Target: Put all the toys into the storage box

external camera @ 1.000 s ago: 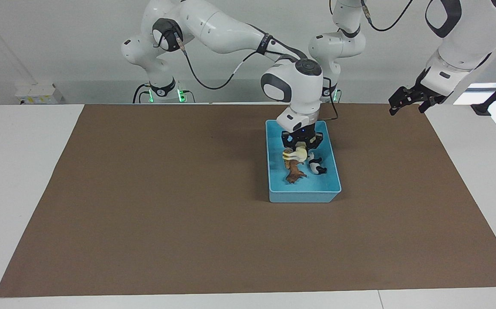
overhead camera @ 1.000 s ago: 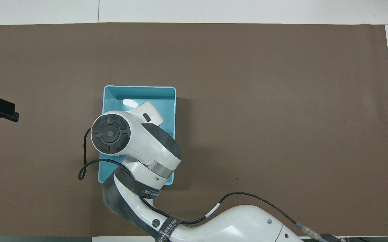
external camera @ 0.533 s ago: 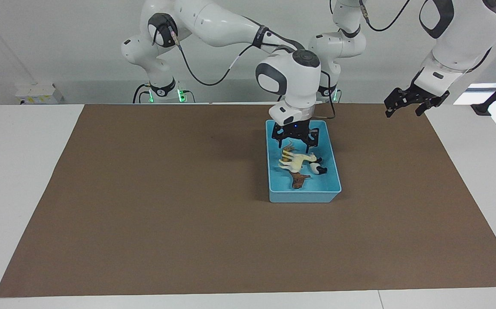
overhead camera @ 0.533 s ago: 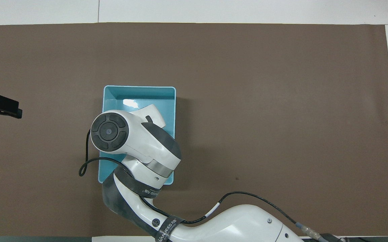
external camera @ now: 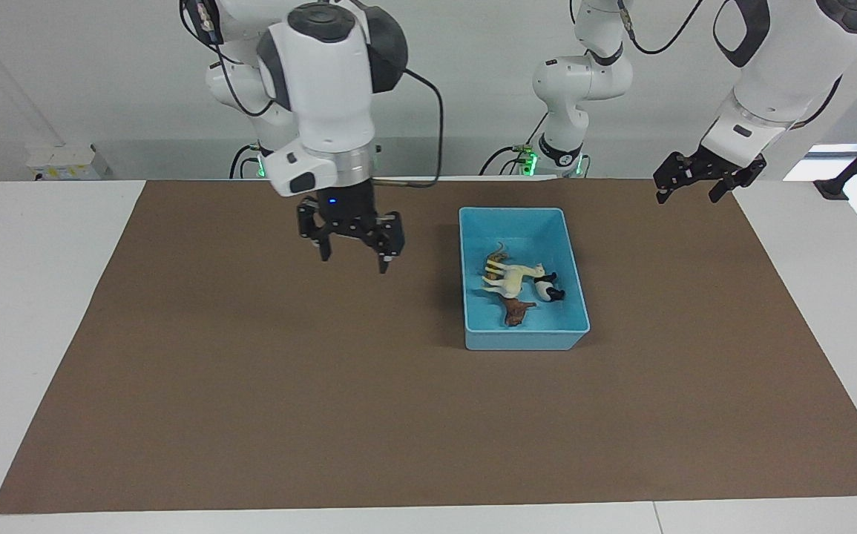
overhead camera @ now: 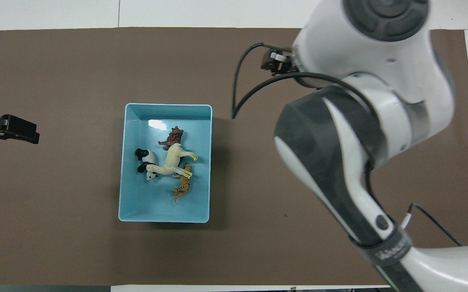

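Toys all inside storage box [external camera: 523, 337]; none on brown surface [external camera: 250, 386]. Right tool [external camera: 354, 248] spread, empty, over mid-surface toward right arm's end; left tool [external camera: 699, 176] spread near robots' edge.

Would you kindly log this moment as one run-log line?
toys: all four in storage box | right gripper: open, empty, over mat | left gripper: waiting, raised at mat's edge

A brown mat [external camera: 250, 386] and the storage box [external camera: 524, 340] lie on the table [external camera: 42, 297].
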